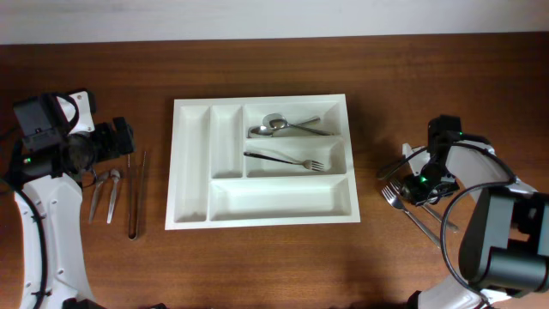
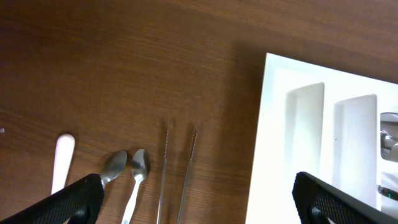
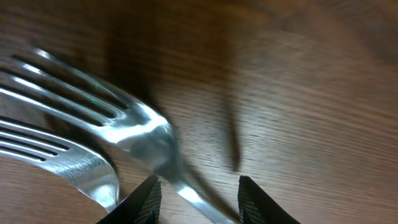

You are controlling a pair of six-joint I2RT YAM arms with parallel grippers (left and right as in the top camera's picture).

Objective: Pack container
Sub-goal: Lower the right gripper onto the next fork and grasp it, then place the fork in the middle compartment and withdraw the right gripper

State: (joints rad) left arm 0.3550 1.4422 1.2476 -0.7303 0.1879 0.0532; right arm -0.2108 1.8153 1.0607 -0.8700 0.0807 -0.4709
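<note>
— Where is the large white rectangular plastic cutlery tray [image 1: 190,163]?
— Mid-counter, between the arms. Shiny metal spoons [image 1: 276,127] and a slim metal fork [image 1: 292,160] lie in two of its wider compartments.
— Around it?
— By the left edge, two small metal spoons [image 2: 138,163] lie beside long metal tongs [image 1: 133,225]. The left gripper [image 2: 196,186] hangs above, fingers wide apart.
— And the right edge?
— The right gripper [image 3: 198,199], fingers apart, straddles a silver fork [image 3: 143,134]. A second silver fork [image 3: 62,162] is cut off, and both are blurred.

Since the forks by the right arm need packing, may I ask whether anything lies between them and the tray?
Nothing visible does: only table lies between the forks and the container, and the right gripper has its jaws either side of one fork's neck.
</note>
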